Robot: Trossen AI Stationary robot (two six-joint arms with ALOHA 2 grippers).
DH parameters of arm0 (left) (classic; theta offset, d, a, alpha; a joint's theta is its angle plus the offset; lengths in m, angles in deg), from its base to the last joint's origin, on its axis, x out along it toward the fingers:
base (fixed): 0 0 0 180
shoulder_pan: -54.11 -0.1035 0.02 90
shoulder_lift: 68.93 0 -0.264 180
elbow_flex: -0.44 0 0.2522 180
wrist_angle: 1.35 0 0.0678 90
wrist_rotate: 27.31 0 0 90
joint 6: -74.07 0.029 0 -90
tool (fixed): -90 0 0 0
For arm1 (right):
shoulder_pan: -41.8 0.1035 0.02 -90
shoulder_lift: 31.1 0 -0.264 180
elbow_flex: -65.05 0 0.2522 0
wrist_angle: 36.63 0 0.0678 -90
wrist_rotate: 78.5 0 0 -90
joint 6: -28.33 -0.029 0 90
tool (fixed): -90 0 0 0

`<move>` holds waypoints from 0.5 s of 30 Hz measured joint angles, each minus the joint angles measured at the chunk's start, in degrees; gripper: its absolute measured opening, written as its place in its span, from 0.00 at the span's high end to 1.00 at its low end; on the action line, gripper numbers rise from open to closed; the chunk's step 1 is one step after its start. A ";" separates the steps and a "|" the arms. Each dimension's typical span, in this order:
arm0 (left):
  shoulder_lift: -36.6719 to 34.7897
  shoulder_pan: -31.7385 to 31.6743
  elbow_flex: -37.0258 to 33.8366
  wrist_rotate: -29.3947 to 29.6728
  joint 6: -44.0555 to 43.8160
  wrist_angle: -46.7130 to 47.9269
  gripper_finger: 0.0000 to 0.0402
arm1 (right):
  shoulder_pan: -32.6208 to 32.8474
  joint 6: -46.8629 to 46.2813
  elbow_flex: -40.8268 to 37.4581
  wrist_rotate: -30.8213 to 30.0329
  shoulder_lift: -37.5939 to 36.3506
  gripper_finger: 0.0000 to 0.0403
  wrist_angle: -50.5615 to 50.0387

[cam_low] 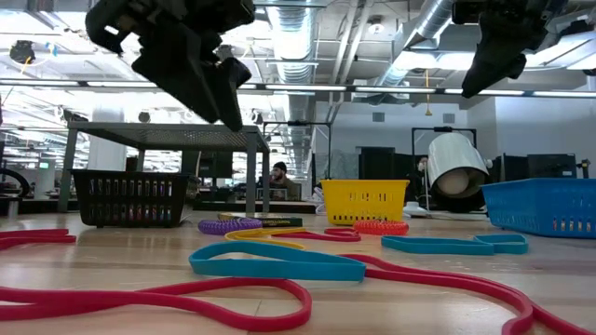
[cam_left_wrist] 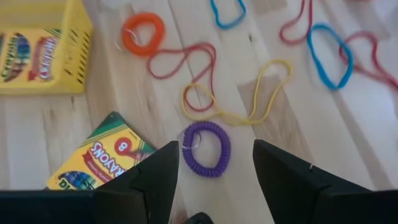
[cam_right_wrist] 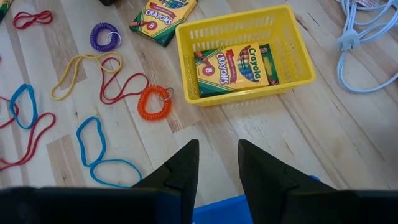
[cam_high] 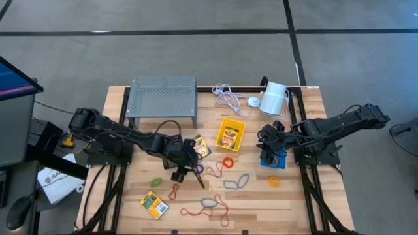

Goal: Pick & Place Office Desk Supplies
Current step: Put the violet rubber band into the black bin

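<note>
Red rubber-band loops (cam_low: 168,298) sprawl across the near wooden table (cam_high: 261,209). Left gripper (cam_left_wrist: 214,171) hovers wide open and empty over a purple coiled band (cam_left_wrist: 206,148) beside a crayon box (cam_left_wrist: 102,155). Right gripper (cam_right_wrist: 217,165), part-open and empty, hangs above the blue plastic bin (cam_high: 273,158), near the yellow bin (cam_right_wrist: 242,53) holding crayons.

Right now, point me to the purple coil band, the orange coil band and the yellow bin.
purple coil band (cam_left_wrist: 206,149), left wrist view, on the coil's left side
orange coil band (cam_right_wrist: 153,102), right wrist view, on the coil's ring
yellow bin (cam_right_wrist: 240,23), right wrist view, on its far wall
</note>
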 joint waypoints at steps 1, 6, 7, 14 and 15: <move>1.03 0.02 0.64 0.12 0.70 0.45 0.50 | 0.00 0.00 0.00 0.01 0.00 0.73 0.00; 5.78 0.15 1.66 0.14 3.23 1.99 0.50 | 0.00 0.00 0.00 0.01 0.00 0.73 -0.09; 6.63 0.20 1.66 0.14 3.64 2.38 0.50 | 0.00 0.00 0.00 0.01 0.00 0.73 -0.09; 11.63 0.96 1.64 0.13 4.26 2.71 0.50 | 0.00 0.01 0.01 0.01 0.00 0.73 -0.20; 12.12 1.08 1.64 0.14 4.85 2.61 0.50 | 0.00 0.02 0.02 0.01 0.00 0.73 -0.20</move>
